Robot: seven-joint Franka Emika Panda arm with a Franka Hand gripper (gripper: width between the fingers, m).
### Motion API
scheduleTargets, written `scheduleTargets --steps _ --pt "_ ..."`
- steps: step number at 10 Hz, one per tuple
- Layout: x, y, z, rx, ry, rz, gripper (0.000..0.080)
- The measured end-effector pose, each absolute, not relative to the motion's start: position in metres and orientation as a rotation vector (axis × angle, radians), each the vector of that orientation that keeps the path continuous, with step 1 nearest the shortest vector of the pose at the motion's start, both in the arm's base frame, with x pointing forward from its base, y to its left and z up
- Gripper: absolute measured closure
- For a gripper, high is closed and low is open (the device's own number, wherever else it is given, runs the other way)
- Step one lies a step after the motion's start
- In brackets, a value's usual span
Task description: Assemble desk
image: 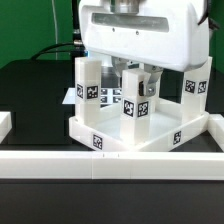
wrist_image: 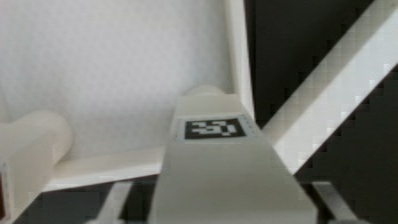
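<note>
Black table, white tabletop (image: 100, 128) upturned; gripper (image: 137, 84) clamped on third leg (image: 133, 104), next screw it into its socket.

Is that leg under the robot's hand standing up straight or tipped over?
Upright. The leg stands vertical in the tabletop, like the two legs beside it.

Matt white plastic tabletop (image: 120, 133), smooth tagged legs (image: 88, 82), black matt table (image: 35, 85)
</note>
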State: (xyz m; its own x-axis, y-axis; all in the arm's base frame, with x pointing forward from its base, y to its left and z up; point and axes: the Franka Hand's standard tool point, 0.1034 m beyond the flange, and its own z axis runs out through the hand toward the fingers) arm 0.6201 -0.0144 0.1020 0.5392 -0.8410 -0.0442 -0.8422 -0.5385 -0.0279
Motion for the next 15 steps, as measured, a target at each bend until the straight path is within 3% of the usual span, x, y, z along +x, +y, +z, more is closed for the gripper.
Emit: scheduleTargets --steps 5,6,7,12,15 --pt "0.618 -0.031 0.102 -2.539 1.806 0.004 0.0505" --pt "0.618 -0.031 0.102 -2.543 1.801 0.005 0.0323" --pt "0.618 -0.031 0.102 -2.543 1.801 0.005 0.0204" --pt "0.624 -0.018 0.137 -2.519 1.770 0.017 0.0152" --pt "0.625 -0.015 0.137 -2.526 1.762 0.022 0.0151"
